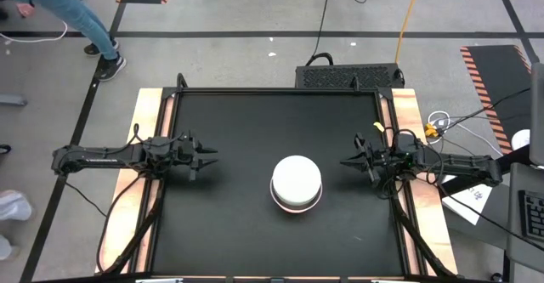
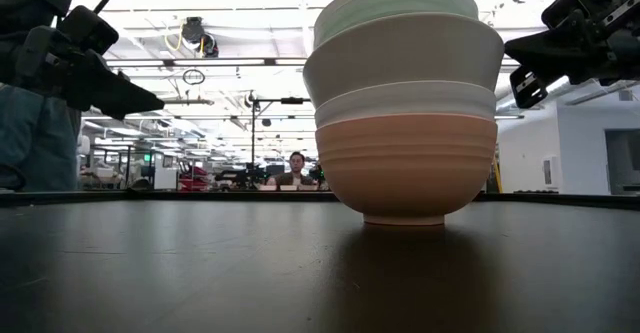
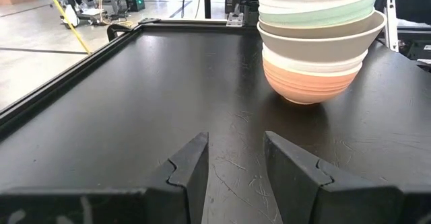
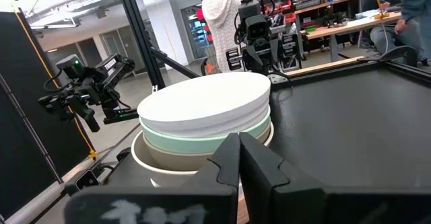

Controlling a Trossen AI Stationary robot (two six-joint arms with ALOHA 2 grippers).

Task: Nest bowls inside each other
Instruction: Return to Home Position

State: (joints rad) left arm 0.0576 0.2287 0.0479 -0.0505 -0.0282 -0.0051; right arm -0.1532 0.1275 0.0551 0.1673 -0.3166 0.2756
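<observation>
Left gripper [image 3: 236, 140] is empty with a narrow gap, the stack of bowls [image 3: 316, 49] sits past it in the middle of the table [image 1: 229, 223], the right gripper [image 1: 346, 161] beyond is pinched shut on nothing, so I'd guess only a sloppy arm swing could topple that tall stack.

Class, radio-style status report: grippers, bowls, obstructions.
Left gripper open, empty, clear of bowls. Right gripper shut, empty, clear. One nested pile, white on top. No obstruction seen.
</observation>
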